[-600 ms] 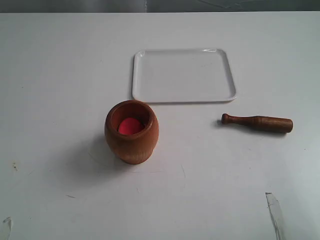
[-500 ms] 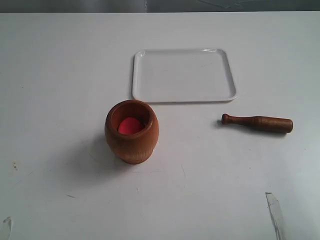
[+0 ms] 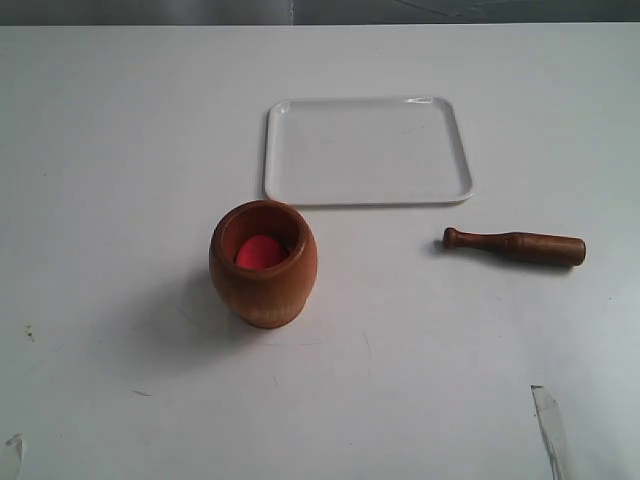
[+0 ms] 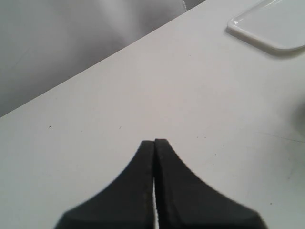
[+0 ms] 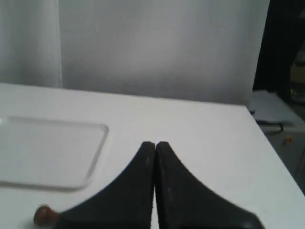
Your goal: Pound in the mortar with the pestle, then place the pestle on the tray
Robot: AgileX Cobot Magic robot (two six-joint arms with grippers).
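We're right at the start here, with nothing in either arm's grasp. The mortar (image 3: pixel 263 262) stands upright on the table (image 3: pixel 120 150), left of centre, with the red ball (image 3: pixel 261 251) inside. The tray (image 3: pixel 367 150) sits just beyond it on the far side. The pestle (image 3: pixel 515 246) lies flat, well to the mortar's right and near the tray's near-right corner, knob pointing left. The left gripper (image 4: pixel 154 143) has its fingers pressed together on nothing, and so does the right gripper (image 5: pixel 155 144), which hangs over the table with the knob just in its view. As we read it, the step in hand is the reach for the pestle. Next, that right pincer must spread wide, drop over the shaft and close across it.
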